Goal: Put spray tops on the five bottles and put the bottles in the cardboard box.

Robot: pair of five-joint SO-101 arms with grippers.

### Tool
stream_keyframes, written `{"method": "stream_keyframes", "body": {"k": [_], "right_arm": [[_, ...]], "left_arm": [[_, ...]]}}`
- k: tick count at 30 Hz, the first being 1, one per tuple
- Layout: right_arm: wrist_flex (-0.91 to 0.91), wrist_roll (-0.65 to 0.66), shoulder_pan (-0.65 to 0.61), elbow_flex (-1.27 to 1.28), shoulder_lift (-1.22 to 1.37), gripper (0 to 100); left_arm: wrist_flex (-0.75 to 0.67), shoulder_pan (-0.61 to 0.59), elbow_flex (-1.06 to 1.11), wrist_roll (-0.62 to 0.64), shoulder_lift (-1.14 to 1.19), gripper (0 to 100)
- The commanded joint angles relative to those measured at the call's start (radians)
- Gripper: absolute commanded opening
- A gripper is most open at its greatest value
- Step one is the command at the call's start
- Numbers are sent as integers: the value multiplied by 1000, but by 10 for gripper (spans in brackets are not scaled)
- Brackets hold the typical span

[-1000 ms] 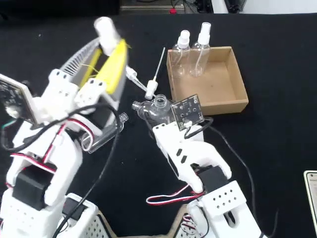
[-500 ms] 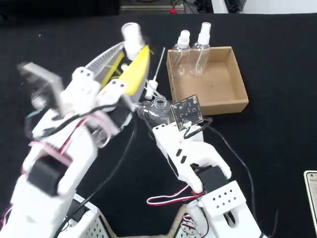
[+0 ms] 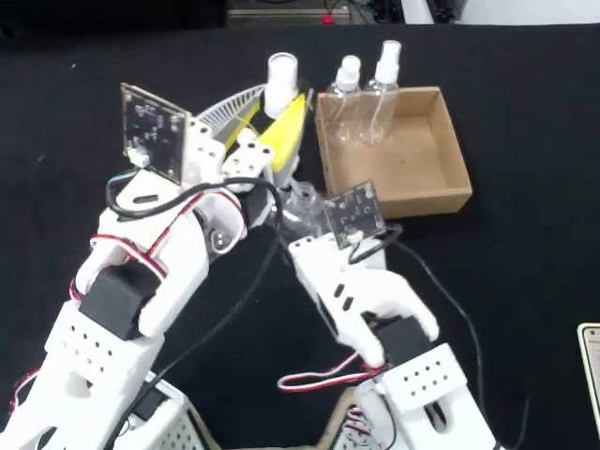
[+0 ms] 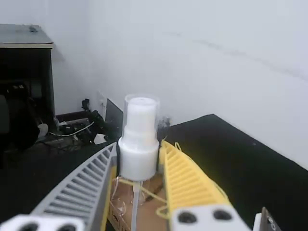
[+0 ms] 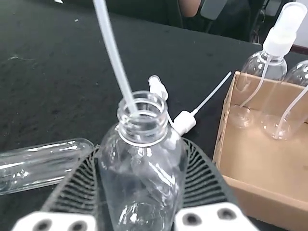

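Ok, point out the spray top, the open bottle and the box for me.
spray top (image 4: 138,158), left wrist view, white collar.
open bottle (image 5: 142,163), right wrist view, clear shoulder.
box (image 3: 412,164), high view, bare floor.

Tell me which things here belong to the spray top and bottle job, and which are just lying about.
Job: held spray top, held bottle, lying bottle, loose spray top, two capped bottles, box.
Lying about: white item at the table's right edge, cabinet behind.

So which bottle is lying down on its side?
The clear bottle on the black table beside the right gripper. The held bottle stands upright, and two capped bottles stand in the cardboard box.
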Motion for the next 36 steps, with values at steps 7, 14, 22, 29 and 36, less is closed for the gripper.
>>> {"method": "stream_keyframes", "body": {"k": [7, 14, 22, 29, 36], "right_arm": [[-26, 0, -11, -8, -25, 11], [-26, 0, -11, -8, -25, 11], [-26, 0, -11, -8, -25, 11], [-25, 0, -11, -8, -25, 11], [-25, 0, -11, -8, -25, 11]], "left_arm": [[-2, 91, -35, -81, 49, 60], [3, 87, -30, -74, 66, 180], [3, 87, -27, -78, 64, 180], [3, 36, -33, -75, 64, 180], [-34, -61, -28, -81, 75, 180]]}}
